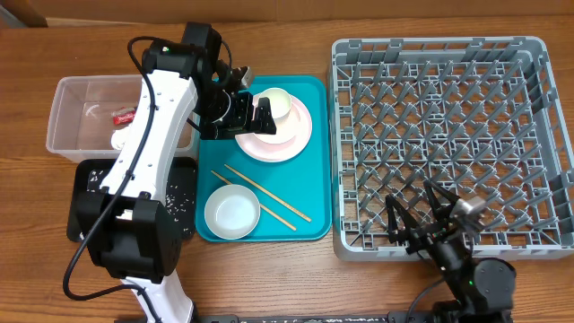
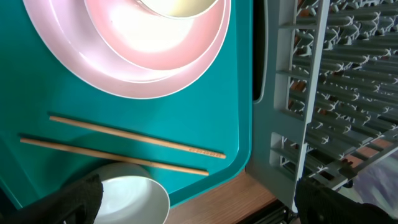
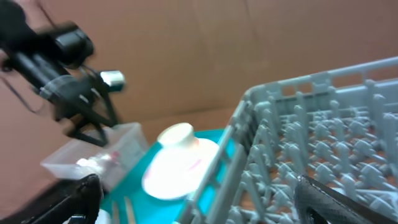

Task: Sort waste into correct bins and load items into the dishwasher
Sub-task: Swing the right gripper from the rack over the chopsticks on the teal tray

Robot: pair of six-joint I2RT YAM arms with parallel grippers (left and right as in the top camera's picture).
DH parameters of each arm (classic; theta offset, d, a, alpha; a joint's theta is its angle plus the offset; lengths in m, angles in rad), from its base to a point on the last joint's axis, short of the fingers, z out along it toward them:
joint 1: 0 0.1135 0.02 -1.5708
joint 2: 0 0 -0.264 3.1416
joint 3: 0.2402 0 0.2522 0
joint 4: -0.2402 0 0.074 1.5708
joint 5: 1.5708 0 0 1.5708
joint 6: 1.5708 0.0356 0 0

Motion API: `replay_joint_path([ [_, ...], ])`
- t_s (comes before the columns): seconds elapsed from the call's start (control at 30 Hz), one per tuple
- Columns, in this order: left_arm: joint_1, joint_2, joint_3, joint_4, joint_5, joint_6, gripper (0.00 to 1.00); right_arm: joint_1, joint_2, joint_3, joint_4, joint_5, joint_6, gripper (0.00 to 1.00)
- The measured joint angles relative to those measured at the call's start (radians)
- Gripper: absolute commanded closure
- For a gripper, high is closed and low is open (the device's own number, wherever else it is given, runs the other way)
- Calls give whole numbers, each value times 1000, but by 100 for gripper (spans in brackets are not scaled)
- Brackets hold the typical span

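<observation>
So the waste half looked pretty much done: the red wrapper and the crumpled napkin were both lying in the clear tub, and the rice grains were scattered over the black tray just in front of it. The dishwasher half hadn't started at all, as far as I could see. The grey dish rack had nothing on its pegs, and every dish sat on the teal tray beside it: the plate at the far end with a cup stacked on top (couldn't tell whether a second bowl was hiding under that), the bowl at the near end, and the chopsticks lying loose between them. The left gripper hovered right over the plate with its jaws spread wide and nothing in them. The right gripper was spread and empty too, over the rack's near edge.
</observation>
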Motion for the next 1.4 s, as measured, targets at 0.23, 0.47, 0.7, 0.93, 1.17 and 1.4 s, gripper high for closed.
replay_joint_path([
  [0.23, 0, 0, 0, 0, 0, 0, 0, 0, 160, 393, -255, -51, 81, 0],
  [0.47, 0, 0, 0, 1, -4, 0, 0, 0, 682, 1049, -883, -114, 60, 0],
  [0.7, 0, 0, 0, 1, -3, 0, 0, 0, 1030, 1316, -966, -190, 56, 7],
  [0.93, 0, 0, 0, 0, -3, 0, 0, 43, 1324, 1307, -1042, -283, -27, 57],
  [1.17, 0, 0, 0, 1, -3, 0, 0, 229, 1435, 1299, -1007, -204, -112, 78],
  [1.4, 0, 0, 0, 0, -4, 0, 0, 338, 1441, 1299, -990, -82, -126, 73],
])
